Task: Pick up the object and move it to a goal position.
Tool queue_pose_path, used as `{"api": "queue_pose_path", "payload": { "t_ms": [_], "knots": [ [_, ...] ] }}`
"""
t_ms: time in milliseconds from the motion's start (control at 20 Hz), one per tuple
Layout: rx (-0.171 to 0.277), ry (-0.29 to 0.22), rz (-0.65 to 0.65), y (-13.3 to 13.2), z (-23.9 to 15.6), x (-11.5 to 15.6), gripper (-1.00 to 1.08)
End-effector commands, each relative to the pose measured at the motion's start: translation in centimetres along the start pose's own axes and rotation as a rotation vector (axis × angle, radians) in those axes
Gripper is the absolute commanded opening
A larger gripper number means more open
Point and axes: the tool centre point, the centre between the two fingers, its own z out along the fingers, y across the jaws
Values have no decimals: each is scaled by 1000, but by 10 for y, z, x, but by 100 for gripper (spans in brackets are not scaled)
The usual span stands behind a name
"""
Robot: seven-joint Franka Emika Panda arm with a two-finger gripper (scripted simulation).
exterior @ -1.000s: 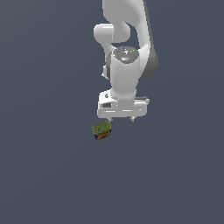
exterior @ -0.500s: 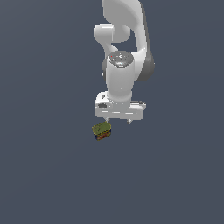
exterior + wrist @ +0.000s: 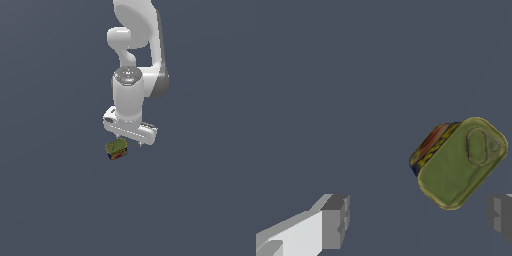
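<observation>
Tin (image 3: 461,162) sits olive-green top up on the plain grey surface (image 3: 60,200), well away from any edge I can see. Its red, yellow and dark blue label shows on one side wall. In the wrist view its long axis runs diagonally, skewed to the line between the fingertips, with the pull tab toward one end.

Gripper (image 3: 131,141) hovers just beside and above the tin, to the exterior view's right. Jaws spread wide, nothing between them; in the wrist view the tin lies ahead of the gap, nearer one finger (image 3: 499,212).

Step in hand, as I judge it: approach, pre-grasp. Next move calls for shifting over the tin, turning the wrist so the fingers close across its short side, then descending. No goal marker visible.
</observation>
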Motion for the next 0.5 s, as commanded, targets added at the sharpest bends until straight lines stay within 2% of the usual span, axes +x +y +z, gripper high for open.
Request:
{"api": "queue_pose_path", "payload": {
  "t_ms": [0,450],
  "knots": [
    [-3,-3,84,7,5,1,100],
    [-15,-11,381,32,23,6,100]
  ]
}}
